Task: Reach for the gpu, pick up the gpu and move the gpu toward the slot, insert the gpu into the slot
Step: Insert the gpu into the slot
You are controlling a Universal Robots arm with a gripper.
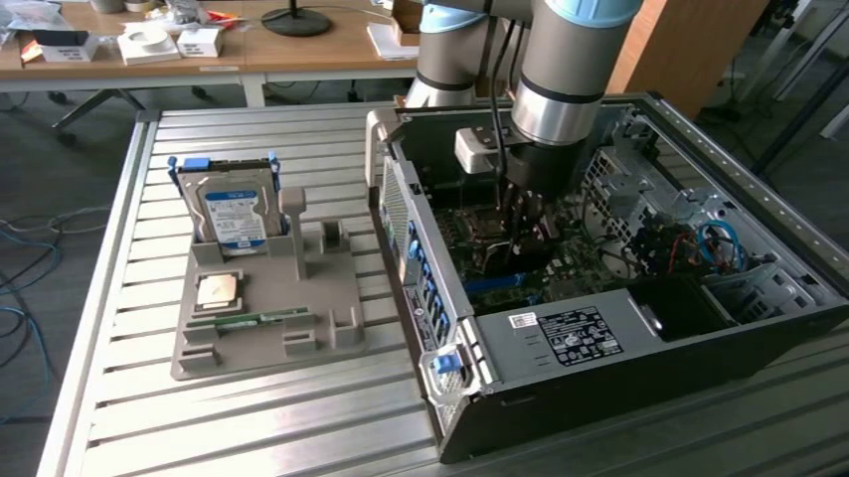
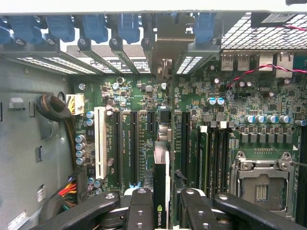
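The gripper [image 2: 163,211] is pinching the gpu [image 2: 160,191] edge-on, holding it over the green motherboard [image 2: 144,96] inside the computer case [image 1: 558,343].

Grey tubular arm [image 1: 571,60] with pale blue joint cap, black screw-studded end effector [image 2: 163,211] links

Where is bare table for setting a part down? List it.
Free: slatted table left of the grey fixture, and the strip in front of it. Crowded: the fixture holding the hard drive; the open computer case, where the gripper holds the gpu.
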